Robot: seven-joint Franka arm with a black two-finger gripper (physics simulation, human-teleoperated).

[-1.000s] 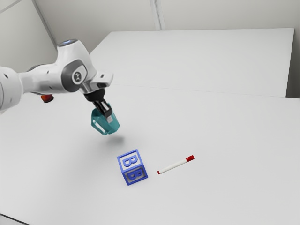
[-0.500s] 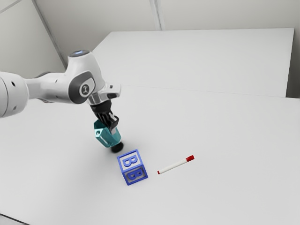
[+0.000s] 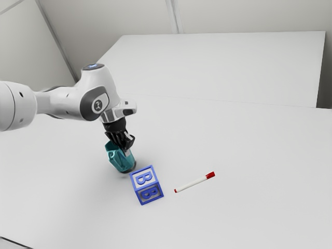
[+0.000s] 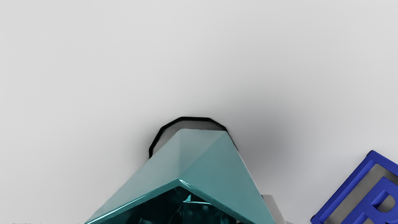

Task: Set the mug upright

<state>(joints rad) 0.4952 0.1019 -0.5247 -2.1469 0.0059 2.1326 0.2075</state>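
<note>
Teal faceted mug [image 3: 120, 157]: lower than a second ago, foot now close above or on white table [image 3: 249, 150], mouth up but body leaning. Black two-finger gripper [image 3: 124, 145] pinching mug's wall. Descent suggests placing; lean likely needs correcting before release. Blue letter block [image 3: 146, 185] just beside mug, bump risk; red-capped white marker [image 3: 194, 183] farther off.
</note>
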